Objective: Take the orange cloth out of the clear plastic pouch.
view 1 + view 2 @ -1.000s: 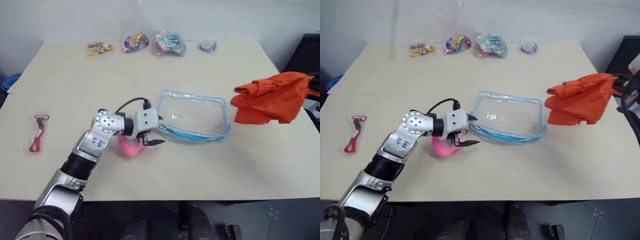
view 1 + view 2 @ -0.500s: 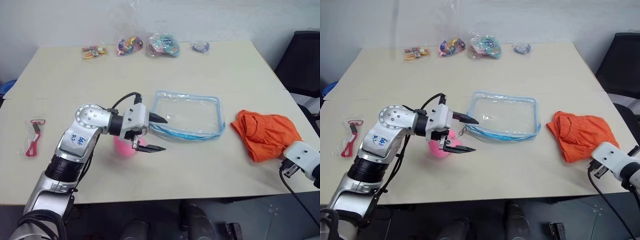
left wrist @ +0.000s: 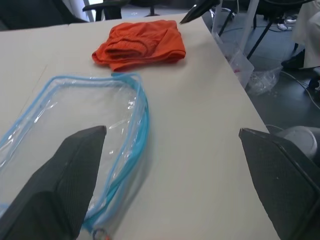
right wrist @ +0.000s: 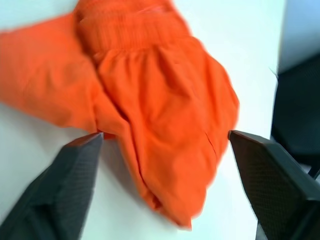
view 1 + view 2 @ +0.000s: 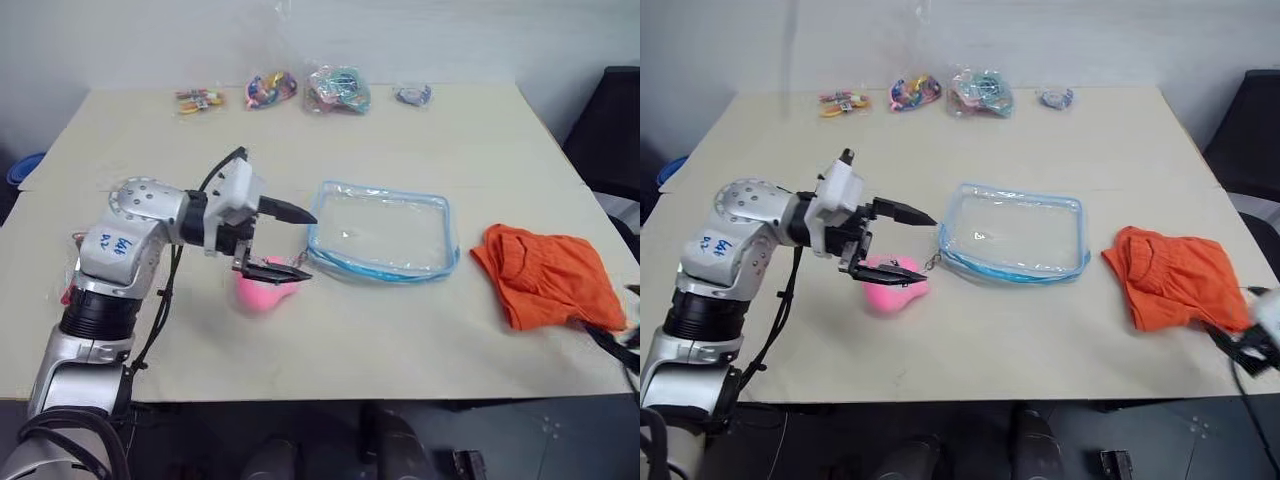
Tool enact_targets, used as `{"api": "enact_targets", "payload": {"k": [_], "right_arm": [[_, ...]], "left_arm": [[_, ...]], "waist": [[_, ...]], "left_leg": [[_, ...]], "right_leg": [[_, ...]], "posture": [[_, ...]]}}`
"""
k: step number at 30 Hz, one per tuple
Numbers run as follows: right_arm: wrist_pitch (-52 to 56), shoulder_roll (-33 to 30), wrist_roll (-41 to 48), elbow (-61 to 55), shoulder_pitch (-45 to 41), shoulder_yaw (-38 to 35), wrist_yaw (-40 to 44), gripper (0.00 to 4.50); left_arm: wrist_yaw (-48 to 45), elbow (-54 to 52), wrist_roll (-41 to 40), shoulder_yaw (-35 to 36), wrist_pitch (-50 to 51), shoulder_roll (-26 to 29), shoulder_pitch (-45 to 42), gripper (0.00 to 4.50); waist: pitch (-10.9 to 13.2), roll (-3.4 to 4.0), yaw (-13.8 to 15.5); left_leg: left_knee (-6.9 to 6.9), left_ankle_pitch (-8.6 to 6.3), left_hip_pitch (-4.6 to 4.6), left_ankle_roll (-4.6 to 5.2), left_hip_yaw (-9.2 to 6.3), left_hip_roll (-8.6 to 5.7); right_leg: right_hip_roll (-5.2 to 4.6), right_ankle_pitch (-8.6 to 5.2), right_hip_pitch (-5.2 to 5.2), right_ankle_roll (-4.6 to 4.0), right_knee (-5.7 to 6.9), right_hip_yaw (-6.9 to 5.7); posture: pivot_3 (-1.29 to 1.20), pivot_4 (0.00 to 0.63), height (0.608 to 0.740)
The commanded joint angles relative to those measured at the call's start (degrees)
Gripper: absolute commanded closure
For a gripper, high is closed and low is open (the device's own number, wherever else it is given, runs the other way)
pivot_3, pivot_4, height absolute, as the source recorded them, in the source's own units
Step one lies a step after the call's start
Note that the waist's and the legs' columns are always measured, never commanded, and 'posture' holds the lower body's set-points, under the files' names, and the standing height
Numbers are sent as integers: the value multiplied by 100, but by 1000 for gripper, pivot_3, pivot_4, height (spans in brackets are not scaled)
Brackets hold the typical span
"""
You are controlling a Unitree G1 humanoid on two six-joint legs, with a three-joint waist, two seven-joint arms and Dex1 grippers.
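Left pincer [image 5: 300, 243] hovers above the counter [image 5: 400, 330] with its two black fingers spread wide apart and nothing between them, pointing toward the clear plastic pouch [image 5: 385, 232]. Blue handwriting is scrawled on the silver arm housing behind it (too small to read). Just under the lower finger sits a pink plush heart [image 5: 262, 290], near the pouch's left corner.

At the counter's near right edge, the right pincer [image 4: 165, 145] stands equally agape in its wrist view, gripping nothing, its fingers to either side of the orange cloth [image 5: 547, 275]. That cloth lies crumpled on the counter, fully outside the pouch and just to its right, apart from it.

Flat at mid-counter, the pouch looks empty, its light blue zipper edge facing the near side.

Further left, a red tool in a clear wrapper [image 5: 662, 262] peeks from behind the left arm. Along the far edge stand four small bags of colourful items [image 5: 338, 89], with no legible labels.
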Motion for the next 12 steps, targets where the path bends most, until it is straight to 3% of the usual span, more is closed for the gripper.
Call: {"api": "enact_targets", "payload": {"k": [1, 5, 12], "right_arm": [[1278, 232, 1228, -419, 625, -1439, 447, 23], [2106, 559, 2276, -683, 1509, -2499, 865, 23], [2189, 869, 2569, -1008, 1828, -2448, 686, 23]], "left_arm": [[-324, 338, -131, 203, -111, 109, -359, 0], [-454, 778, -57, 186, -198, 16, -644, 0], [-495, 844, -10, 156, -269, -172, -687, 0]], "waist": [[0, 0, 17], [0, -1, 12], [5, -13, -54]], "left_leg": [[0, -2, 1, 3, -1, -1], [-4, -6, 8, 12, -5, 0], [-35, -21, 69, 28, -14, 9]], "right_leg": [[-1, 0, 3, 0, -1, -1], [1, 0, 16, 0, -10, 0], [1, 0, 44, 1, -14, 23]], "posture": [[0, 150, 740], [0, 150, 740], [0, 150, 740]]}}
